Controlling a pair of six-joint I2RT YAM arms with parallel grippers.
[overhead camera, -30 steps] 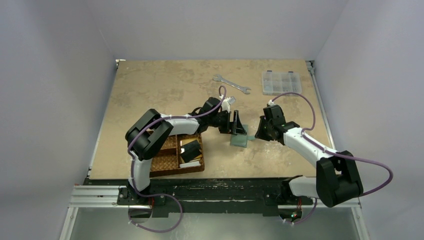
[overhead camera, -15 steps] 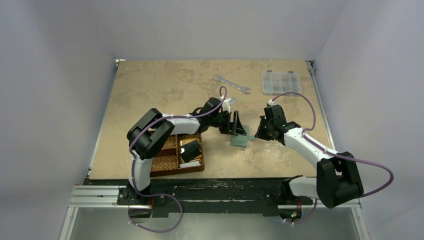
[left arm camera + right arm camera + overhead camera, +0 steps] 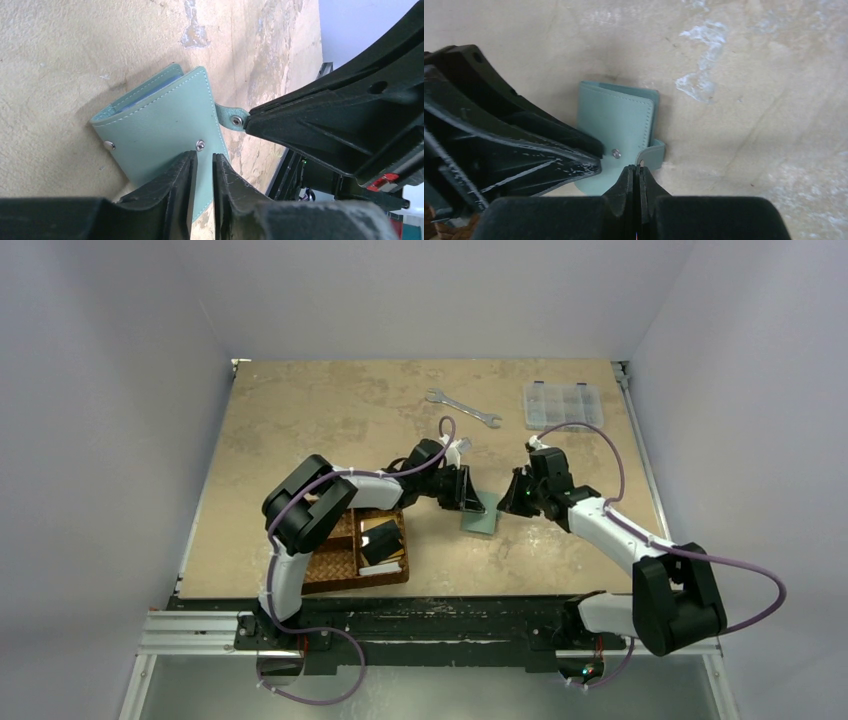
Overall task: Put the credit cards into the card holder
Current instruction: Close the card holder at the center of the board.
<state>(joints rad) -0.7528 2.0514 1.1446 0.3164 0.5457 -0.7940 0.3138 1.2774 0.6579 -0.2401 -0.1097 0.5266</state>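
Card holder [image 3: 160, 125] is lying shut on the worktop [image 3: 300, 420] right of the basket [image 3: 325, 572]; my right claw [image 3: 634, 169], together, is touching its strap [image 3: 226, 113] while my left claw [image 3: 202, 161], narrowed with its grip unclear, is sitting over it, so peeling slowly seems wise.

Basket [image 3: 355, 580] near card holder [image 3: 480, 519] (wrench [image 3: 462, 408] far)

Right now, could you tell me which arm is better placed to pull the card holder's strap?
Probably right: the right fingers, shut, meet the strap tab, while the left fingers sit over the card holder itself.
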